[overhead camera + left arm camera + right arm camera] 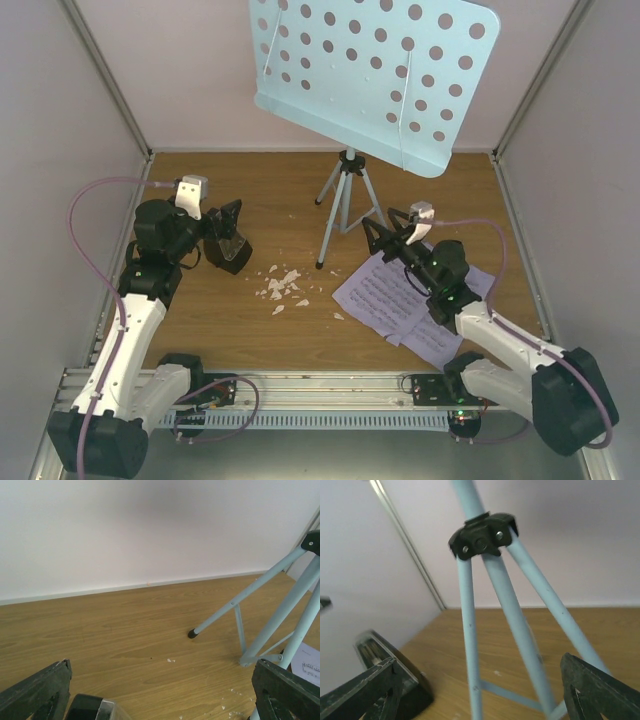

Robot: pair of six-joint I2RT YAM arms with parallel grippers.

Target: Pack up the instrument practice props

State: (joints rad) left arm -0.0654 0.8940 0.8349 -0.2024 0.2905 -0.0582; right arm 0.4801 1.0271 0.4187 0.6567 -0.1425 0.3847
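Stand position: light blue music stand (pixel 345 118) upright on its tripod toward the back of the table (pixel 220 335), hole-dotted desk tilted overhead.

Top view: lilac sheet-music pages (pixel 385 295) lie flat right of the tripod, my right arm above them; white crumbs (pixel 282 285) lie scattered between my arms.

My left gripper (pixel 228 232): jaws wide apart, at the small black metronome (pixel 236 258) left of the stand; I cannot tell whether they touch.

Left wrist view adds the metronome's top at the bottom edge, just beside one finger, a black-tipped tripod leg ahead, and a page corner at far right.

My right gripper (pixel 383 236): jaws wide apart, clamped on nothing.

Right wrist view shows the black hub where the three legs join, the legs framed between my fingers.
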